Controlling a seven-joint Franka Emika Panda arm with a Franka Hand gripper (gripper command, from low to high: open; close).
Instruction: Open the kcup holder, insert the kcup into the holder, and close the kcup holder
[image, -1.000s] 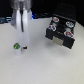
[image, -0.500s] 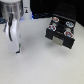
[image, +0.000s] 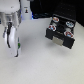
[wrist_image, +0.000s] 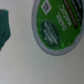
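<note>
The arm has dropped lower than a second ago, its fingers (image: 13, 44) now straddling the kcup (wrist_image: 56, 25) on the counter (image: 40, 65), though whether they've clenched I cannot tell, well apart from the already open kcup holder (image: 62, 31).

Bright, even light; both views soft and blurred.

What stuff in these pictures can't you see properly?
- Small green-topped white pod: the wrist view's edge cuts it off, its label words are blurred; in the exterior view the arm hides most of it.
- Robot's claw: too blurred in the exterior view to tell open or shut.
- Black boxy drawer holder: its colourful pods are too small to see in detail.
</note>
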